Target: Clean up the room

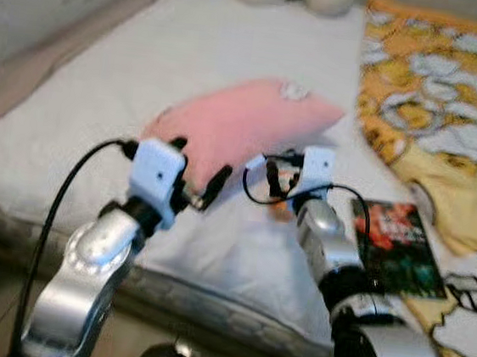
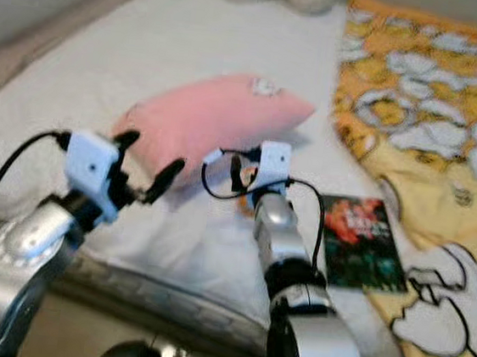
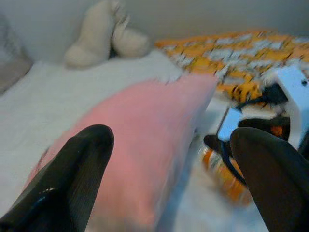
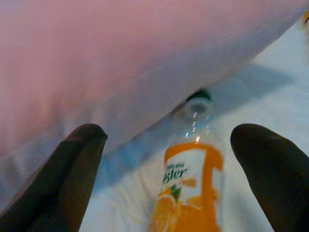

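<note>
- Nearest to us: our two silver arms, reaching from the bed's near edge over the white mattress (image 1: 99,121).
- Right gripper (image 4: 169,174) sits low over the sheet with fingers wide apart and nothing between the pads. An orange juice bottle (image 4: 188,193) lies on its side straight ahead, framed by the two fingers; its green cap end is tucked against the underside of the pink pillow (image 1: 236,123).
- Left gripper (image 1: 195,187) is at the pillow's near end, fingers (image 3: 72,174) also apart, one tip on each side of the pillow corner; contact cannot be confirmed.
- Also on the bed: a dark book (image 1: 398,246) just beside our right forearm, partly on the orange patterned blanket (image 1: 434,105), and a cream soft toy (image 3: 101,36) at the far end.
- Judged step: approach to picking the bottle, still ungrasped. The pillow overhangs the cap.
- Next move calls for advancing the right gripper until the bottle's body lies between the pads, then closing across its width. We may need the left gripper to lift or hold the pillow clear first.
</note>
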Available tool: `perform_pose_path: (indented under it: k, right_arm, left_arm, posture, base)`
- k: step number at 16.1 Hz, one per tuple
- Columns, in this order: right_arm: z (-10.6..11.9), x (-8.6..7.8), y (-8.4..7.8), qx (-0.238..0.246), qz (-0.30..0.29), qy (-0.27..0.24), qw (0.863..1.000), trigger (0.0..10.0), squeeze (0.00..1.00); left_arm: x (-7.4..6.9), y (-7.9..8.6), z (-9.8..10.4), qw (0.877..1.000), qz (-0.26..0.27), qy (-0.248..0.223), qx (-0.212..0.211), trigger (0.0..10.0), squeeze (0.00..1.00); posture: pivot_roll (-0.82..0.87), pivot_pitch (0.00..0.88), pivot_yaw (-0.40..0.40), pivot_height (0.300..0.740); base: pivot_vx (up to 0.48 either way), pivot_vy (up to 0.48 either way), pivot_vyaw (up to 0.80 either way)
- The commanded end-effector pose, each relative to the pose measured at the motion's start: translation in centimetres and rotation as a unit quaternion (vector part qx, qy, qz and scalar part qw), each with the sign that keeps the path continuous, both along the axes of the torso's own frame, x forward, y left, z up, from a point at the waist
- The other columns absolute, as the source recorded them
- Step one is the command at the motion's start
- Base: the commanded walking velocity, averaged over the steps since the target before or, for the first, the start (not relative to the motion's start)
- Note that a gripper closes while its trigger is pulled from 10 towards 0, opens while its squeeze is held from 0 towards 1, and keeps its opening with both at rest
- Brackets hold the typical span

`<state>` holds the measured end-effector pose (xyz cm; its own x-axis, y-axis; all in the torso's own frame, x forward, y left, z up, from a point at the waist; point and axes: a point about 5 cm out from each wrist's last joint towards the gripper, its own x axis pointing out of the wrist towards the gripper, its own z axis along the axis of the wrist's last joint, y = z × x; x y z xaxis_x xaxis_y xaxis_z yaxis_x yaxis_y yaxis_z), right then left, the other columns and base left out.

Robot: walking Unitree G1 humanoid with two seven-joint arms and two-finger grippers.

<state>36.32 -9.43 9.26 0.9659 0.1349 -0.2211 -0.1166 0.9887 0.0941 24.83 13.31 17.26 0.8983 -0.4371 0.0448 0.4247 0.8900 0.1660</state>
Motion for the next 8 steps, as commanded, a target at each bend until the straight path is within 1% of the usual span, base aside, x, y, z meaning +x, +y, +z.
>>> perform_pose_path:
  k: [1, 3, 6, 7, 8]
  right_arm:
    - [0.0, 0.3, -0.4, -0.006, -0.019, 0.005, 1.0, 10.0, 0.0]
    - [0.2, 0.7, -0.3, -0.011, -0.026, 0.013, 1.0, 10.0, 0.0]
    - [0.1, 0.8, -0.2, -0.025, -0.036, 0.021, 0.999, 10.0, 0.0]
    - [-0.3, 0.7, -0.5, -0.044, -0.052, 0.035, 0.997, 10.0, 0.0]
    - [-0.7, 0.5, -0.4, -0.04, -0.053, 0.044, 0.997, 10.0, 0.0]
  left_arm:
    - [-0.9, 0.7, 0.3, 1.0, 0.017, 0.009, 0.013, 10.0, 0.0]
    - [-1.7, 1.3, 0.3, 0.999, 0.039, 0.025, 0.021, 10.0, 0.0]
    - [-2.7, 1.3, 0.4, 0.998, 0.042, 0.035, 0.026, 10.0, 0.0]
    - [-2.7, 1.4, 0.3, 0.998, 0.044, 0.039, 0.029, 10.0, 0.0]
    - [-2.5, 1.5, 0.4, 0.997, 0.048, 0.044, 0.031, 10.0, 0.0]
  posture:
    - [0.42, 0.226, -0.005, 0.727]
    - [0.44, 0.246, -0.005, 0.727]
    - [0.45, 0.259, -0.002, 0.727]
    - [0.45, 0.262, -0.003, 0.727]
    - [0.44, 0.262, -0.003, 0.727]
  base:
    - [0.0, 0.0, 0.0]
    - [0.0, 0.0, 0.0]
    - [0.0, 0.0, 0.0]
    - [0.0, 0.0, 0.0]
    - [0.0, 0.0, 0.0]
